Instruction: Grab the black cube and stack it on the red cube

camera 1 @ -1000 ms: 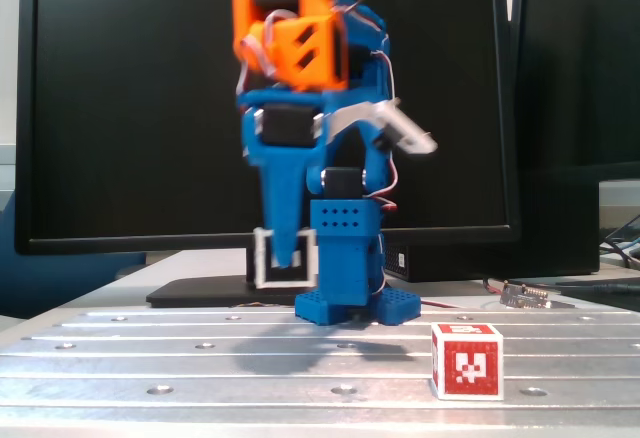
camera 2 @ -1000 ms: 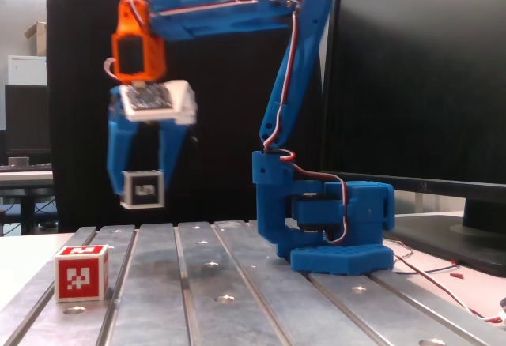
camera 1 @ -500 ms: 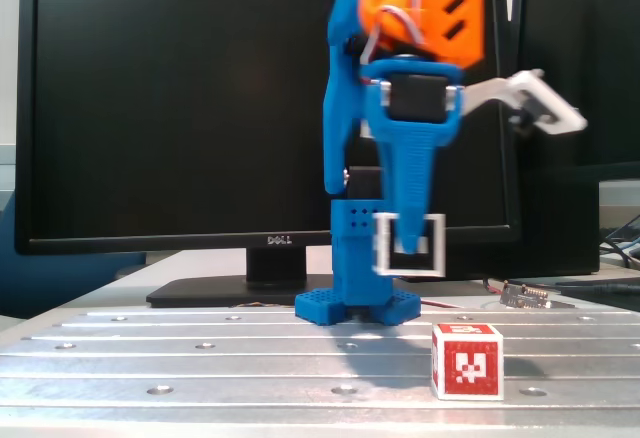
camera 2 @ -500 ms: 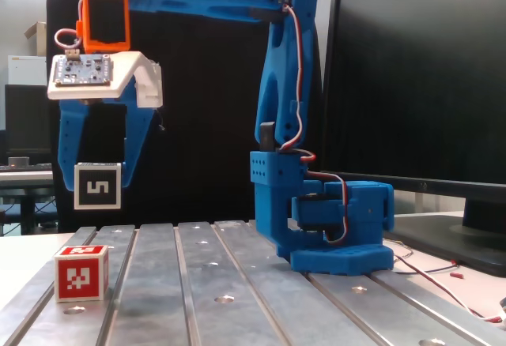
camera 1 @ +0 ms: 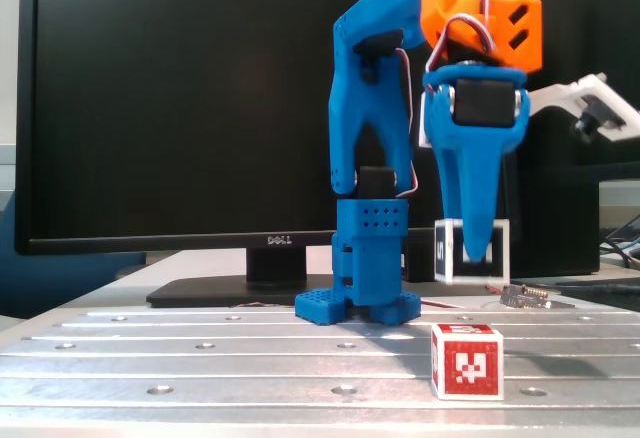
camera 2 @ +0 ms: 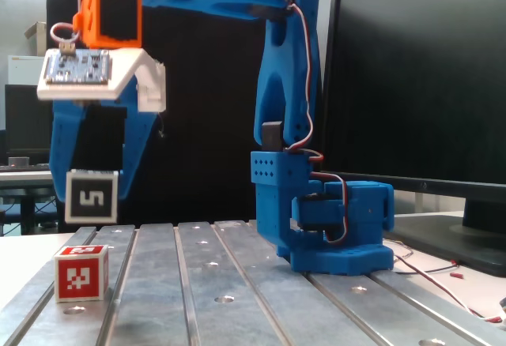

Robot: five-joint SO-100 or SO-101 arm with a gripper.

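The gripper [camera 2: 89,196] is clamping the black cube [camera 2: 92,197] btw its blue fingers [camera 2: 136,156] and holding it in the air, clear of the table [camera 2: 237,298]. The red cube [camera 1: 467,360] is sitting on the table near the front edge in a fixed view, just below the black cube, w/ a gap btw them.

Since 1 s ago the gripper [camera 1: 473,255] w/ the black cube [camera 2: 92,197] swung right in a fixed view, now almost above the red cube [camera 1: 467,360].
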